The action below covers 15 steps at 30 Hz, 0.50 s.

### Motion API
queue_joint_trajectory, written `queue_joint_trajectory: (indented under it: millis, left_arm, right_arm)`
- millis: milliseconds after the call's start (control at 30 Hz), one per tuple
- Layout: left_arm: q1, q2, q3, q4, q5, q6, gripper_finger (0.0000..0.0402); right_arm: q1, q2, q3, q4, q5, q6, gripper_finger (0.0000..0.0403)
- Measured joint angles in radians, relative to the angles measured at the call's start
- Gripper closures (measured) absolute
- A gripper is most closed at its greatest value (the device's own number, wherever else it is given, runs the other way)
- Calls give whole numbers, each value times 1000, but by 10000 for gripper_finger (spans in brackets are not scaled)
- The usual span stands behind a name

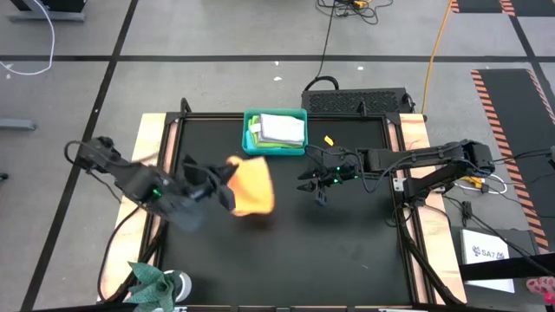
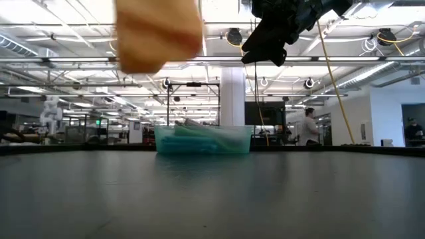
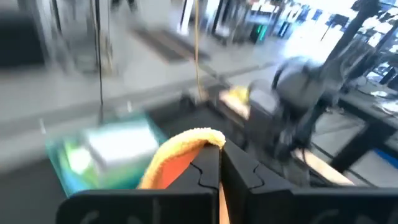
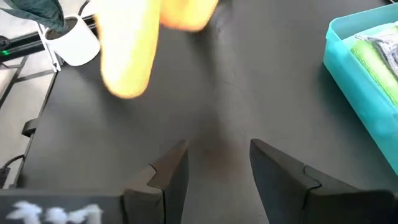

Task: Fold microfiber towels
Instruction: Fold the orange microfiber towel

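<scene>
**Left claw lifting the orange-yellow towel above the desk**

Your left claw (image 1: 227, 186) has its fingers pressed together on an edge of the orange-yellow towel (image 1: 251, 185), a soft, plush cloth that hangs in loose folds clear of the matte black desk (image 1: 347, 251). Your right claw (image 1: 317, 185) hovers just beside the towel, its fingers partly open and holding nothing. Behind both, the rigid teal bin (image 1: 274, 132) sits at the desk's far edge; it contains a light grey towel (image 1: 283, 128) lying over a lime green towel (image 1: 256, 130).
</scene>
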Motion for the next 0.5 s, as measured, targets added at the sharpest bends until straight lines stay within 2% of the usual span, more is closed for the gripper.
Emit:
queue_joint_trajectory:
  millis: [100,200,333,500]
  left_arm:
    - [26,5,74,93,-43,274,399]
    - [62,3,99,138,-47,395,398]
    - [130,9,98,108,-39,393,398]
    - [225,41,98,100,64,384,397]
  right_arm:
    - [0,0,0,0,-2,3,243]
    - [0,0,0,-1,-10,6,243]
    - [0,-7,0,-4,-89,63,243]
    - [1,-14,1,0,-219,115,243]
